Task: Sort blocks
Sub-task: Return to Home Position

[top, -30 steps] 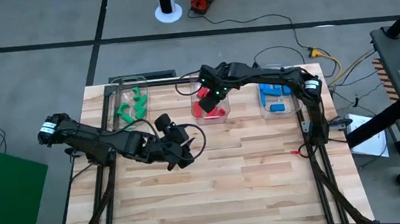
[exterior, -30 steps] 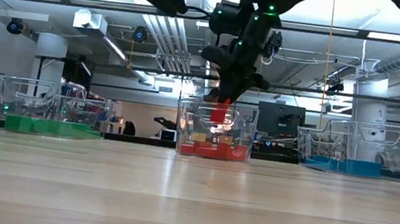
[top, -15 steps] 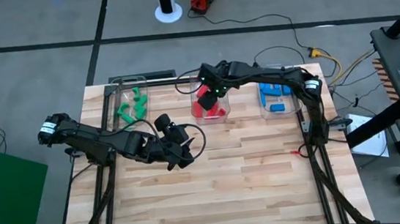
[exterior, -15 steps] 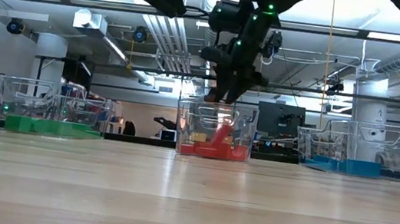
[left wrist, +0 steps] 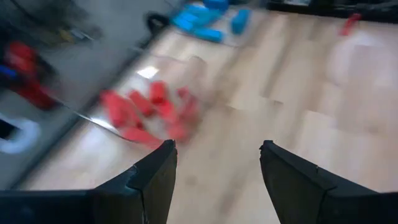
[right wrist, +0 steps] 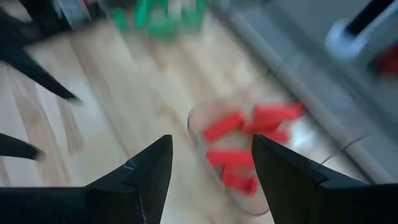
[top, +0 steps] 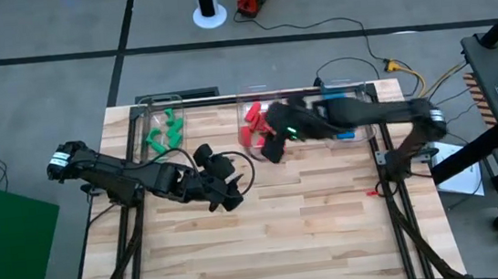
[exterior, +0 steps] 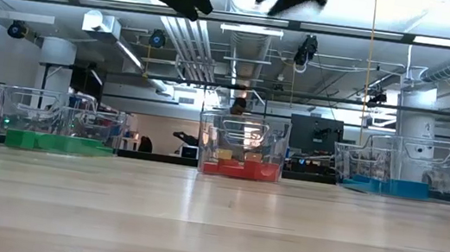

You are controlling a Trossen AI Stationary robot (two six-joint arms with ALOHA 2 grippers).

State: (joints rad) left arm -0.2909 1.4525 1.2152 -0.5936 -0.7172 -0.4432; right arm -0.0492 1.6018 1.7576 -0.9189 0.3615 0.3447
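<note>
The small solid red rectangular blocks point(top: 252, 114) appear light, rigid and smooth; grip each across its narrow sides. The right gripper point(right wrist: 208, 177) and the left gripper point(left wrist: 216, 167) both stand with fingers apart, holding nothing.

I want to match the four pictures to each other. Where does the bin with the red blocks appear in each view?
High view: the red-block bin sits at the table's far edge, middle of three bins.
Low view: centre, on the table.
Left wrist view: left of centre, blurred.
Right wrist view: lower right, beyond the open right gripper.
Shared landmark: the green blocks, seen beside it in the high, low and right wrist views.
</note>
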